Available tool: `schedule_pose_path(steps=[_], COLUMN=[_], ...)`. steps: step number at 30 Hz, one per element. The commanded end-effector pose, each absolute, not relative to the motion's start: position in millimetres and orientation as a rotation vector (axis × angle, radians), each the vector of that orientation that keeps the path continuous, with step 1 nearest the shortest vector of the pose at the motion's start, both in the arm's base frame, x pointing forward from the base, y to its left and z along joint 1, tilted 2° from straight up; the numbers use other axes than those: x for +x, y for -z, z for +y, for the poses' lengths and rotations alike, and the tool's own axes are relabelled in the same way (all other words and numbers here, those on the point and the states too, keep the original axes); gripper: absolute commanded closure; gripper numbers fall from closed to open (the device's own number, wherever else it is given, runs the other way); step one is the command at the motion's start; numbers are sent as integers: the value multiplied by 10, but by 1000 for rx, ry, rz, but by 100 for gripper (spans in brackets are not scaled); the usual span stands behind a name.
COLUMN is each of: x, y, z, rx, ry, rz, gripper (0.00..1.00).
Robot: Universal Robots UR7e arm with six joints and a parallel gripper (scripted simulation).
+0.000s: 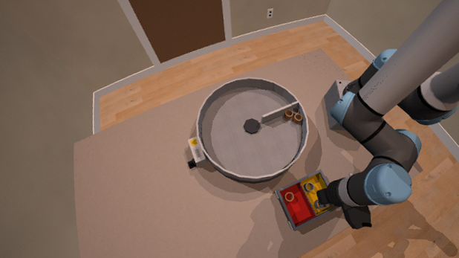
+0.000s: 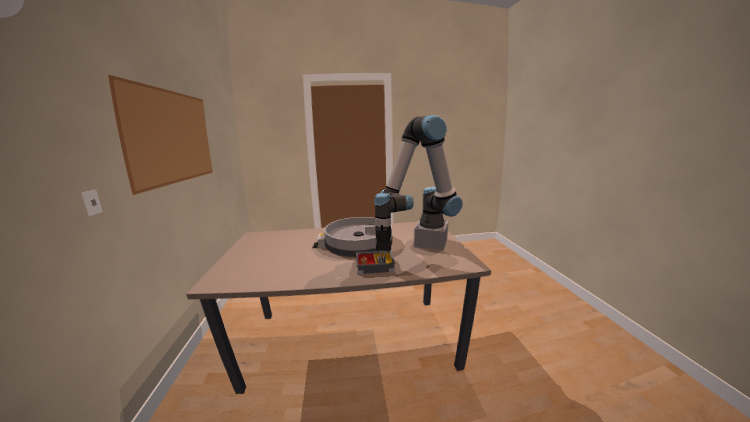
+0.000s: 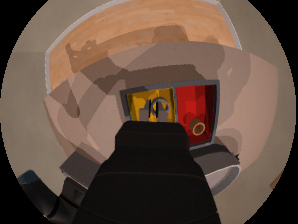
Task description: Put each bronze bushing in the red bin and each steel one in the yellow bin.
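Observation:
My gripper point(image 1: 322, 204) point(image 2: 383, 256) point(image 3: 153, 105) is shut on a steel bushing point(image 1: 316, 204) point(image 3: 164, 100) over the yellow bin point(image 1: 318, 182); whether the bushing touches the bin floor is unclear. Another steel bushing point(image 1: 309, 186) lies in the yellow bin towards the turntable, hidden in the wrist view. One bronze bushing point(image 1: 292, 196) point(image 3: 198, 128) is in the red bin point(image 1: 299, 212) point(image 3: 190, 97). Two bronze bushings point(image 1: 288, 114) point(image 1: 298, 117) sit on the turntable point(image 1: 250, 153) beside the guide bar. A small grey shape behind them is too unclear to name.
The turntable's raised round wall point(image 1: 200, 131) point(image 2: 340, 243) stands behind the bins. A light guide bar point(image 1: 278, 112) reaches from near the dark hub point(image 1: 251, 125) to that wall. A small sensor box point(image 1: 197, 150) is at its left. The arm's base block point(image 2: 431, 237) stands right.

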State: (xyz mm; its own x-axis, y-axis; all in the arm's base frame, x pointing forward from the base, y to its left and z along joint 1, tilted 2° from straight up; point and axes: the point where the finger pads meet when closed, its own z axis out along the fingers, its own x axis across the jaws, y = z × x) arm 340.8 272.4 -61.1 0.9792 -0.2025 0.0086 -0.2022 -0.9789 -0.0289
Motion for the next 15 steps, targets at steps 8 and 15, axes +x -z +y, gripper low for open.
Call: schedule_pose_path(steps=[8,15], x=[3414,3414], y=[698,722], z=[2728,2729], rx=[-3097,-3097], ry=[20,20], rz=[317,317], gripper=[100,100])
